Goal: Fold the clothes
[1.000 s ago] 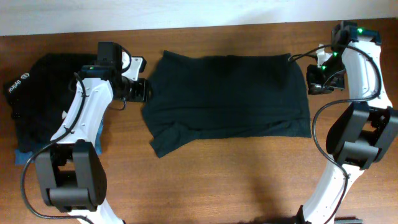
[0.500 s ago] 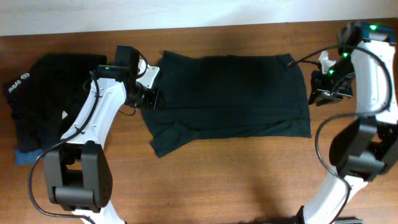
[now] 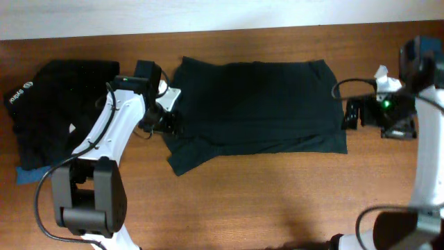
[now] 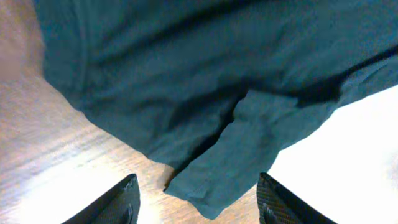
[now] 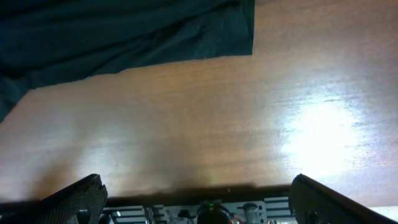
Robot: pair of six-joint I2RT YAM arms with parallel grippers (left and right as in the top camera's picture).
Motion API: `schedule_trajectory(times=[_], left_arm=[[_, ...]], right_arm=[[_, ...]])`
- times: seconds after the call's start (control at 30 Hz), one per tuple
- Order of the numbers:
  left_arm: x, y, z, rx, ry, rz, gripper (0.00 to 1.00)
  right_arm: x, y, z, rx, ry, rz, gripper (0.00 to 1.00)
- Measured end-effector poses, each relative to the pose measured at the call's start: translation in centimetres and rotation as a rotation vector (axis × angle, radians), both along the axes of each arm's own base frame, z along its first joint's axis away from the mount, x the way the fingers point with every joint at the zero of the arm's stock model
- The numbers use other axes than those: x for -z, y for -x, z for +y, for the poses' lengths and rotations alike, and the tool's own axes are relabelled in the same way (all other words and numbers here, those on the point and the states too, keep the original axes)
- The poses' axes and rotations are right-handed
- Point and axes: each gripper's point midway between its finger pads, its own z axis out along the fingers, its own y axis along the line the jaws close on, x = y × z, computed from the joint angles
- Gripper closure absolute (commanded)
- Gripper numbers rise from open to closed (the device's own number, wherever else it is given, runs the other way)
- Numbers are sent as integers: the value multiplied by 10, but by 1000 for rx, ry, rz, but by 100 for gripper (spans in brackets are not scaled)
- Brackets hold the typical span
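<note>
The clothes in play are a large dark T-shirt (image 3: 257,104) spread flat across the middle of the table, with a sleeve sticking out at its lower left. My left gripper (image 3: 168,123) hovers at the shirt's left edge. In the left wrist view the sleeve tip (image 4: 249,155) lies between the spread fingers (image 4: 115,205) of my left gripper (image 4: 196,208), which grips nothing. My right gripper (image 3: 350,114) is just off the shirt's right edge, wide open over bare wood. In the right wrist view my right gripper (image 5: 199,199) holds nothing, and the shirt's corner (image 5: 124,31) lies ahead of it.
A pile of black garments (image 3: 59,104) with white lettering (image 3: 21,92) sits at the far left, with a bit of blue denim (image 3: 28,175) under its near edge. The wooden table (image 3: 277,201) shows bare in front of the shirt.
My right gripper has opened wide and drawn back to the right, off the shirt's edge. My left gripper has slid right and toward the front along the shirt's left side.
</note>
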Motion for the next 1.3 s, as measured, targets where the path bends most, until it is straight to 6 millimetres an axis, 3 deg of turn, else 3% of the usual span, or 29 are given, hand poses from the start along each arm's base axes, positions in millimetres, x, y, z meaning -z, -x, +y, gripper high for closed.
schedule_trajectory(times=[0.3, 0.43, 0.73, 0.77, 0.87, 0.97, 1.2, 1.3], left_arm=[[37, 29, -5, 53, -14, 56, 40], [53, 45, -9, 84, -20, 84, 40], [65, 45, -10, 90, -15, 55, 40], [65, 44, -10, 90, -15, 51, 42], [65, 42, -11, 94, -14, 40, 65], [65, 41, -11, 99, -15, 37, 74], [65, 44, -10, 100, -18, 47, 75], [65, 46, -9, 101, -20, 58, 81]], right_arm=[[4, 9, 2, 11, -4, 17, 2], [7, 13, -6, 59, 44, 44, 2], [3, 21, -14, 113, 101, 44, 1], [2, 21, -14, 113, 103, 41, 1], [2, 22, -15, 114, 110, 39, 4], [2, 22, -16, 117, 114, 40, 8], [2, 22, -17, 117, 119, 38, 8], [1, 21, -17, 118, 120, 34, 9]])
